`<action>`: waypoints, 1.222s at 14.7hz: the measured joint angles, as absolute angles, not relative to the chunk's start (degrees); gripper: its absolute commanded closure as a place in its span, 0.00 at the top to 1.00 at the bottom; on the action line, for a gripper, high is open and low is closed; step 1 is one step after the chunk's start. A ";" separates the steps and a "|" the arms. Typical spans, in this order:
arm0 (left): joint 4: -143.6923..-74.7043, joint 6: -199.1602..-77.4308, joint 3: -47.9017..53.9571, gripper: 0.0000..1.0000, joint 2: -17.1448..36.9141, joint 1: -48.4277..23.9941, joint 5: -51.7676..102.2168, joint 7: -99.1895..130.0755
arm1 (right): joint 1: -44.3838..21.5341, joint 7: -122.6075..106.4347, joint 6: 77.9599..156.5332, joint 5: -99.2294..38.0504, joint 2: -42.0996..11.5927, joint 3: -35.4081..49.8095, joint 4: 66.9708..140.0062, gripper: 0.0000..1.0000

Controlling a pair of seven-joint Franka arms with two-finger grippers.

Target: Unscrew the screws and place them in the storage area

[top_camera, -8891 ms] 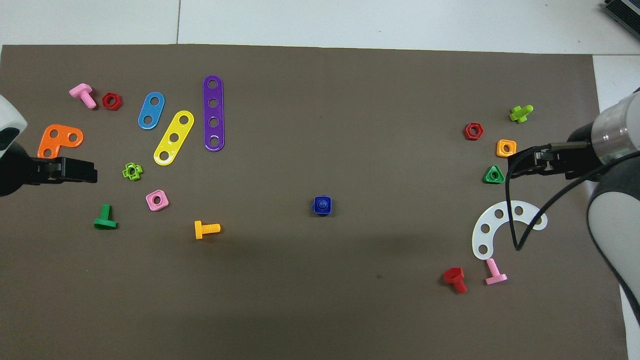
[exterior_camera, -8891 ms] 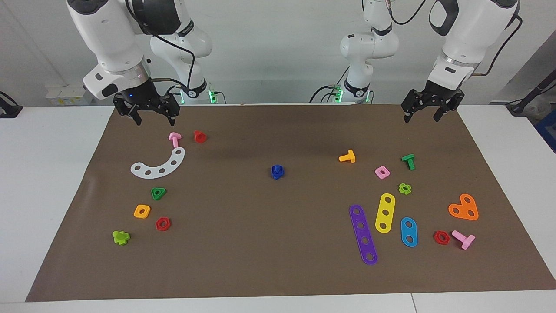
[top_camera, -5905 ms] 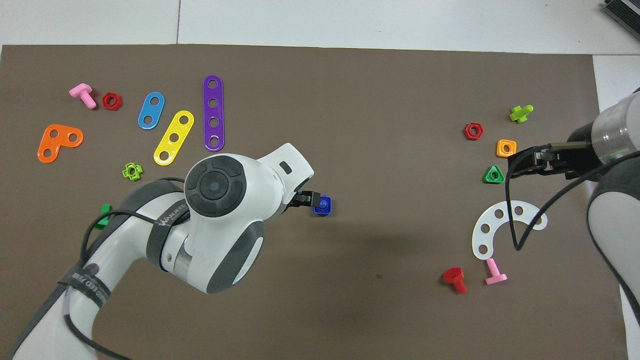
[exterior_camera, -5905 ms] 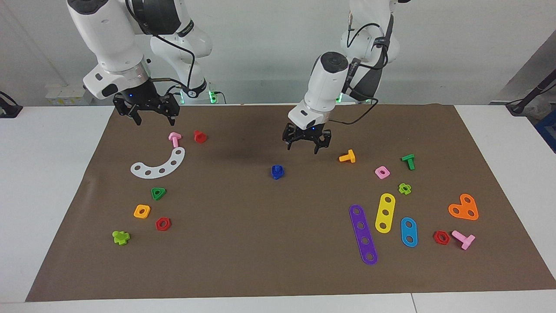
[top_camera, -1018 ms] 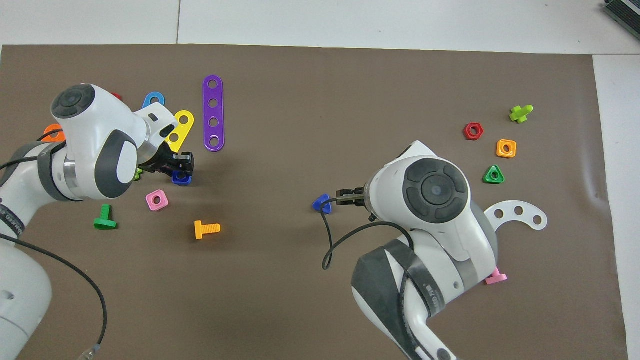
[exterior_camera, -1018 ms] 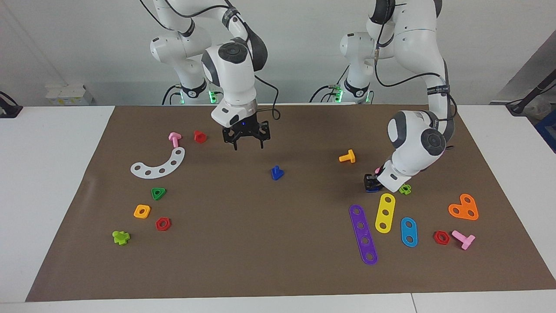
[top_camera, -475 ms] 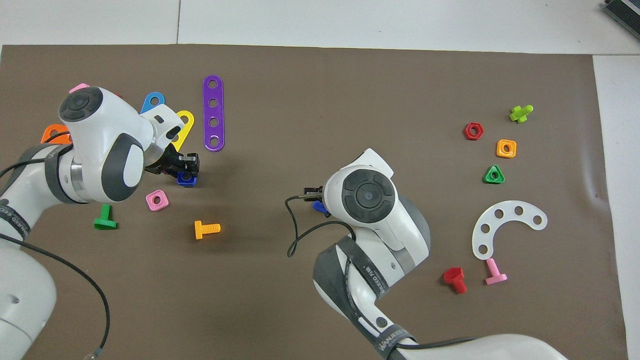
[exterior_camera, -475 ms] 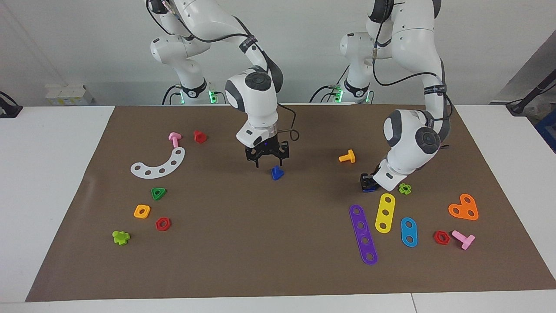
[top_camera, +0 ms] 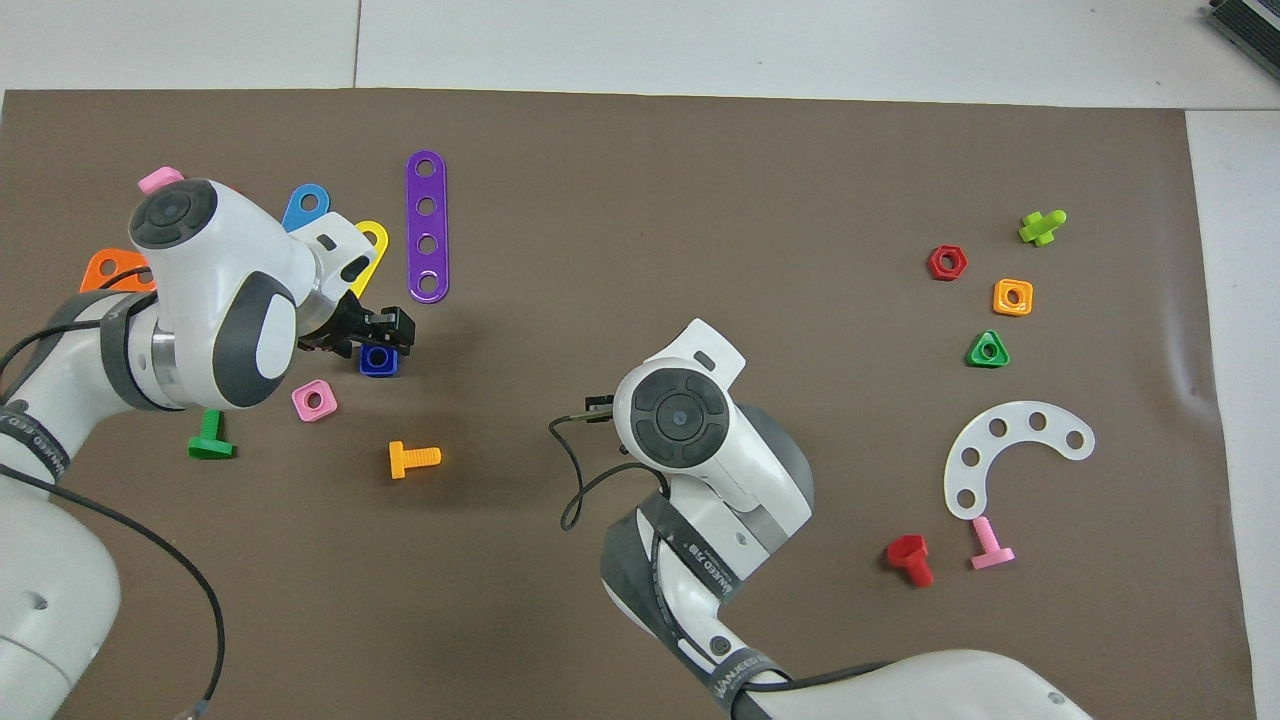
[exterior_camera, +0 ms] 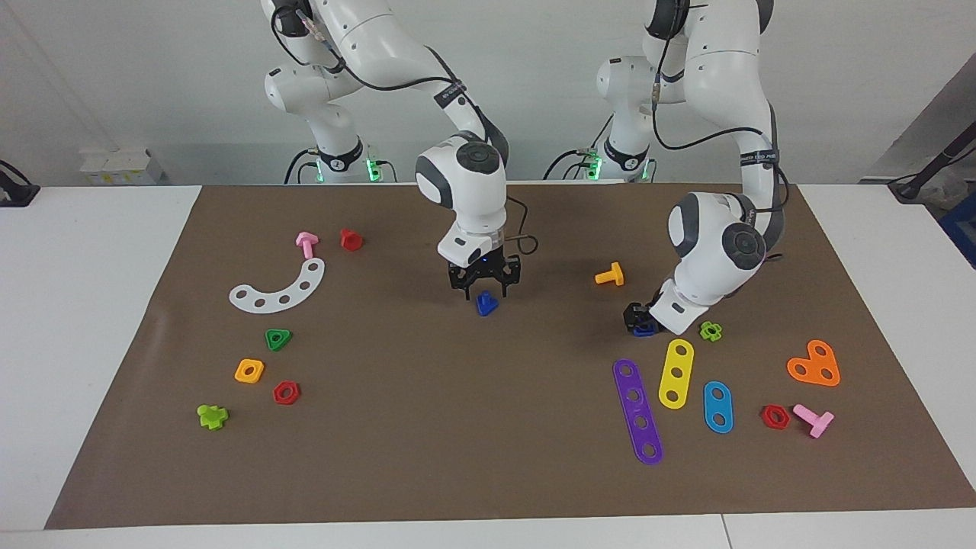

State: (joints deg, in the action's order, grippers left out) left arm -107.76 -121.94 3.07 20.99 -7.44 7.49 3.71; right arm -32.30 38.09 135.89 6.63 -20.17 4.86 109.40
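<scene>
The dark-blue triangular-headed bolt [exterior_camera: 486,304] lies on the brown mat [exterior_camera: 488,427] at its middle. My right gripper [exterior_camera: 484,288] hangs open just above it, a finger to each side. The right wrist hides the bolt in the overhead view. The dark-blue square nut [exterior_camera: 645,330] lies flat on bare mat toward the left arm's end, among the loose parts; it also shows in the overhead view [top_camera: 379,360] with its hole showing. My left gripper [exterior_camera: 634,314] is open, low and right beside the nut, which lies free of the fingers.
Around the nut lie a pink square nut [top_camera: 314,400], an orange bolt [exterior_camera: 610,274], a green cross nut [exterior_camera: 711,330], and yellow [exterior_camera: 675,373] and purple [exterior_camera: 637,411] strips. A white curved strip [exterior_camera: 278,290] and more nuts lie toward the right arm's end.
The nut is off the bolt and has been carried to the left arm's end and let go. The right gripper has come down over the bolt, and the left gripper has drawn slightly off the nut.
</scene>
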 measured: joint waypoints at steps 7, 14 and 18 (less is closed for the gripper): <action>-107.75 -111.48 2.23 1.00 14.58 -6.40 7.27 3.73 | -32.67 39.24 135.89 7.66 -20.82 4.75 109.46 0.53; -107.85 -98.02 1.83 1.00 7.13 1.48 3.05 -0.53 | -32.50 39.42 135.89 7.70 -20.77 4.53 109.40 0.00; -107.50 -96.94 1.83 1.00 -0.63 3.45 3.03 -2.06 | -28.81 39.33 135.44 7.88 -18.36 4.21 109.40 0.00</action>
State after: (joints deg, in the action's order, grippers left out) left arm -107.50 -96.94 1.83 -0.63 3.45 3.03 -2.06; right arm -28.81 39.33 135.44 7.88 -18.36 4.21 109.40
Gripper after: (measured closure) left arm 0.000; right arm 0.811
